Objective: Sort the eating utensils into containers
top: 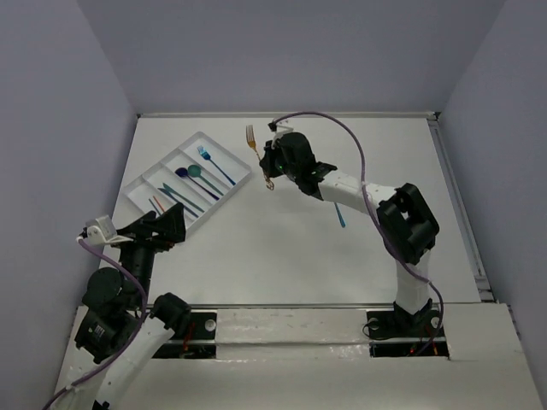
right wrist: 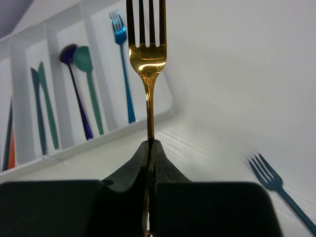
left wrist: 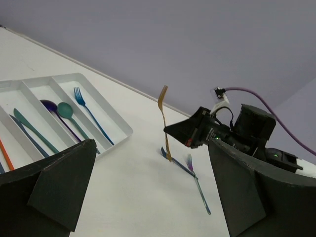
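The right end effector [right wrist: 149,150] pinches the gold fork [right wrist: 147,61] midway along its thin handle. It looks light, stiff and slippery. The left end effector [left wrist: 152,163] is spread wide.

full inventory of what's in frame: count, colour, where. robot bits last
tray: 1, white, far left of table
blue fork: 1, blue, tray's end compartment
teal spoon, purple spoon: 2, next compartment
teal knife, navy knife: 2, compartment after that
orange piece: 1, orange, last compartment, beside something dark; type unclear
held fork: 1, orange-brown, upright, above table beside tray
blue utensil, purple-teal fork: 2, meeting on table near right arm
table: 1, white
cables: 2, purple, one per arm
left gripper: jaws open, empty, near tray
right gripper: jaws shut on held fork
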`<act>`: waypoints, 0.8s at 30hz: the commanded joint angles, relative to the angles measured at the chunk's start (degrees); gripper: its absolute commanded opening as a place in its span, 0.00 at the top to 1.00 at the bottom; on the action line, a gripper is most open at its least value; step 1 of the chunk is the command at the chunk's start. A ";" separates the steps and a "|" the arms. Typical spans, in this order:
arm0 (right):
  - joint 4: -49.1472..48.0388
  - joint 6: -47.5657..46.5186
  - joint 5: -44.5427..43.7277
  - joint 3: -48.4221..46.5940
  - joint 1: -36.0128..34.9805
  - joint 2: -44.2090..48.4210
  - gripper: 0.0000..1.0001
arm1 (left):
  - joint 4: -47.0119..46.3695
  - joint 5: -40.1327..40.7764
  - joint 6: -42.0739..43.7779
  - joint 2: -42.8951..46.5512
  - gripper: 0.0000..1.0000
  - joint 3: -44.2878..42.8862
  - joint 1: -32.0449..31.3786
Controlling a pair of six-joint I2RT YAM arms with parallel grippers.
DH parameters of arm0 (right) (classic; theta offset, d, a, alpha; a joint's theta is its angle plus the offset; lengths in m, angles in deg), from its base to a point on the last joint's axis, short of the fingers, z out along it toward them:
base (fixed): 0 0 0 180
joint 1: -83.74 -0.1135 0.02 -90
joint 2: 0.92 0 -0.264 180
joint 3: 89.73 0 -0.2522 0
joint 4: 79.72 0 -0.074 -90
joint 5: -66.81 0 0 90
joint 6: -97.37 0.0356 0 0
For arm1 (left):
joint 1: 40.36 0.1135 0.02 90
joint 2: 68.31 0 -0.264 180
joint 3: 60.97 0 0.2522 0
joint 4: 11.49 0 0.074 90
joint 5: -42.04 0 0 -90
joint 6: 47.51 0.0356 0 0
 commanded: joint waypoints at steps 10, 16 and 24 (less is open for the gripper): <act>-5.96 1.07 16.22 -32.02 -1.76 -23.46 1.00 | -2.30 -0.22 0.86 -1.51 0.01 0.44 0.61; 0.26 1.26 15.62 -48.11 -2.38 -35.15 1.00 | -2.30 -0.31 0.77 -1.34 0.01 0.44 0.61; 2.82 1.43 13.15 -54.27 -2.90 -40.87 1.00 | -2.30 -0.31 0.94 -1.16 0.01 0.44 0.61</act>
